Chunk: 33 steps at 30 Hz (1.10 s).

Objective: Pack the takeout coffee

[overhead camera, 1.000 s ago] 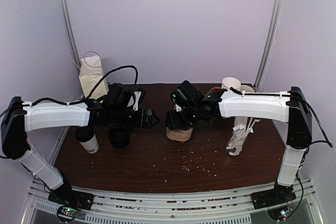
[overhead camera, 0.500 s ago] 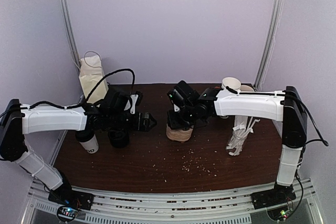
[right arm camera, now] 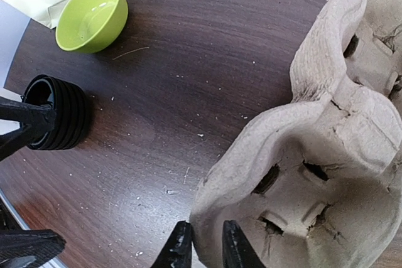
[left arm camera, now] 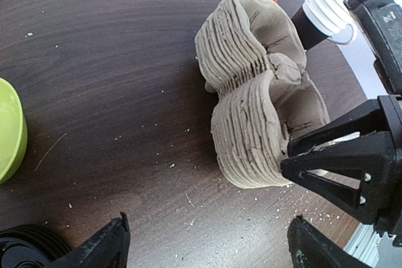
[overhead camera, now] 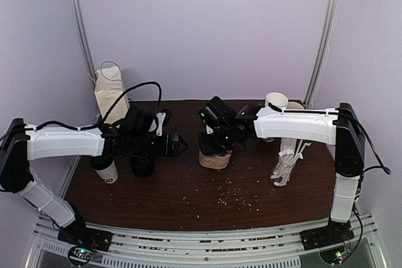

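Observation:
The takeout coffee (overhead camera: 106, 169), a white cup with a black lid, stands at the table's left edge, partly under my left arm. It is out of the left wrist view and only partly in the right one. My left gripper (overhead camera: 177, 145) is open and empty, low over the table and pointing at a stack of pulp cup carriers (overhead camera: 215, 158). In the left wrist view the left gripper (left arm camera: 210, 252) faces that stack (left arm camera: 264, 111). My right gripper (right arm camera: 204, 249) is shut on the rim of the top carrier (right arm camera: 314, 174), one finger on each side.
A stack of black lids (overhead camera: 142, 165) sits beside the coffee and shows in the right wrist view (right arm camera: 56, 112). A green bowl (right arm camera: 91, 14) and a paper bag (overhead camera: 110, 92) stand at the back left. A tall stack of white cups (overhead camera: 276, 101) and straws (overhead camera: 286, 162) are at the right.
My left gripper barely moved. My right gripper shifted slightly left and down onto the stack's rim.

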### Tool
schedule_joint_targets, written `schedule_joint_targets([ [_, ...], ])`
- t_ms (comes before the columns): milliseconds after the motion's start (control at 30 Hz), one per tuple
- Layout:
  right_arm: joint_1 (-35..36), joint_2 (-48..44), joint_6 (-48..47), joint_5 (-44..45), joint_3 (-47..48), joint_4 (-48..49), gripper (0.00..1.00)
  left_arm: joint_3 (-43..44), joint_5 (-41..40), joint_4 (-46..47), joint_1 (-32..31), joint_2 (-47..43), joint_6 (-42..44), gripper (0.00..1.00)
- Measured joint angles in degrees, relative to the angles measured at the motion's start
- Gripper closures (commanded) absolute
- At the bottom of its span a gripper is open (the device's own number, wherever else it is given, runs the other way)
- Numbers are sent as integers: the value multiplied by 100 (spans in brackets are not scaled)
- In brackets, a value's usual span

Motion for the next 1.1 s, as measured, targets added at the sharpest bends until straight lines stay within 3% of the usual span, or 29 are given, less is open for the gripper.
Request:
schedule_joint_targets([
  [200,0,0,-15,-87,4,2,100,2,42,2,0,96,0,10],
  [1100,-61,-267,59,-149,24,-116,100,402,1187,955,4,1261,-487,10],
])
